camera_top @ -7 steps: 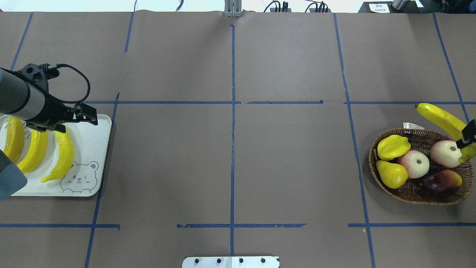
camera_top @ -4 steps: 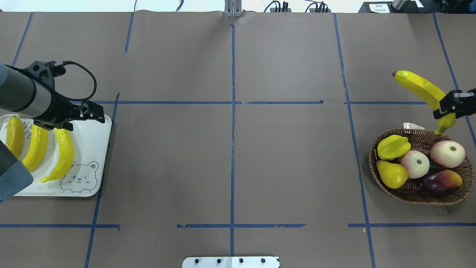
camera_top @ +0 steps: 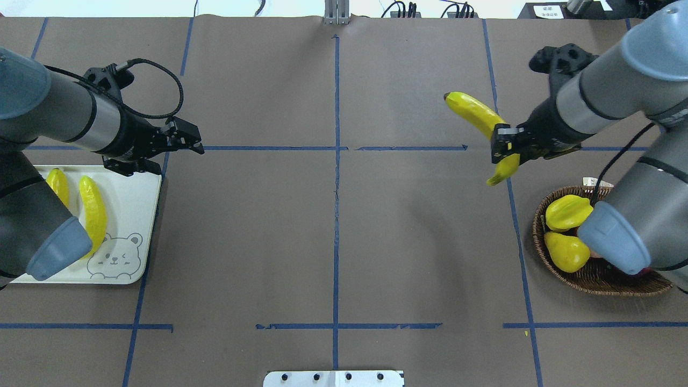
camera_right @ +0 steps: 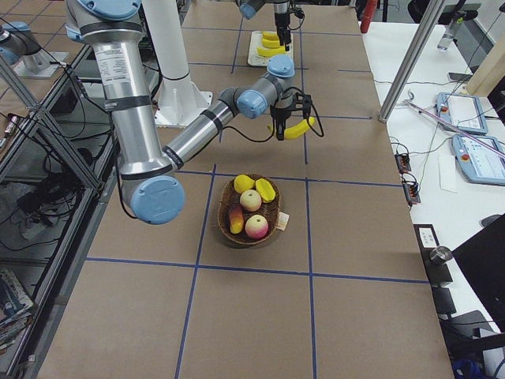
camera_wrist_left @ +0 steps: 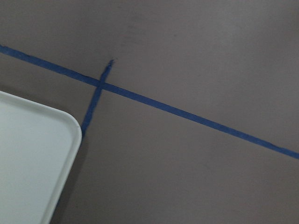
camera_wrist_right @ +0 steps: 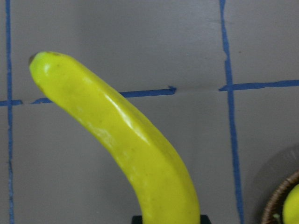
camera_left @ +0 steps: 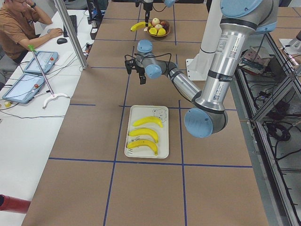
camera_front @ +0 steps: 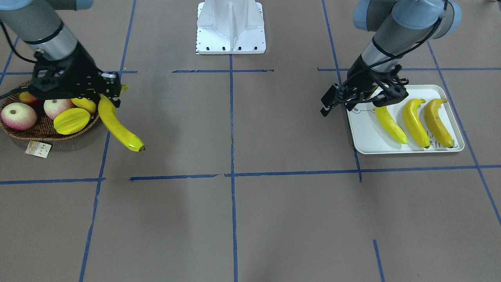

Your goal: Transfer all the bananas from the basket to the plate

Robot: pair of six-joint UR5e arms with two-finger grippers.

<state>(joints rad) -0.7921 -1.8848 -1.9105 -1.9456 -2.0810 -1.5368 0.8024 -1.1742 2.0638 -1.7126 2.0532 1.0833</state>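
I'm swinging the last banana [camera_top: 475, 114] left off the basket [camera_top: 596, 282], right tool [camera_top: 505, 149] clamped on it. Left tool [camera_top: 192, 141], spread and empty, is leaving the plate [camera_top: 134, 199], probably for a hand-over.

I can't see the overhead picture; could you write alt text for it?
The robot's right hand holds a yellow banana above the table, near a wicker fruit basket. Across the table, its empty left hand hovers by a white plate with bananas on it.
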